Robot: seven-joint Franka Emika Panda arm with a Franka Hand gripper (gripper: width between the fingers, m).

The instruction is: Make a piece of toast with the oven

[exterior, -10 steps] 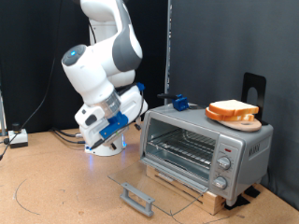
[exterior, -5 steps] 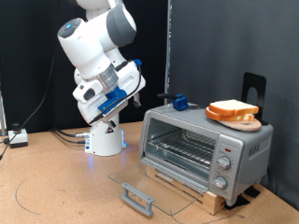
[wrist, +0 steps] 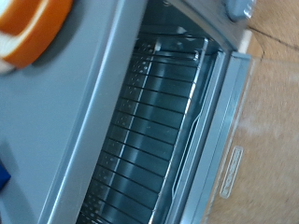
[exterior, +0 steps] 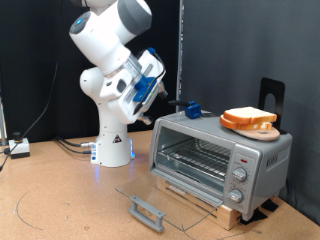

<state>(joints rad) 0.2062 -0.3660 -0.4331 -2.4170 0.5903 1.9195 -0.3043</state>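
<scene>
The silver oven (exterior: 262, 152) stands at the exterior view's right on a wooden board. Its glass door (exterior: 165, 198) lies folded down, with the grey bar handle (exterior: 146, 212) at the front. The wire rack (exterior: 196, 158) inside is bare. Two near-identical bread slices lie stacked on the oven's roof; the upper slice (exterior: 248, 114) has a pale face and orange-brown crust. My gripper (exterior: 155, 95) hangs in the air to the left of the oven, above roof height and angled towards it. Nothing shows between its fingers. The wrist view shows the rack (wrist: 154, 131), the oven roof (wrist: 79, 103) and a slice's crust (wrist: 33, 28), but no fingers.
A small blue object (exterior: 191, 108) sits on the oven roof's left end. A black stand (exterior: 270, 95) rises behind the oven. The round knobs (exterior: 240, 176) face front. The robot base (exterior: 112, 148) stands on the table at the left, with cables (exterior: 20, 148) beyond it.
The arm has risen and swung towards the exterior view's right, carrying the gripper from low beside the base up to oven-roof height. The oven, door and slices have not moved.
</scene>
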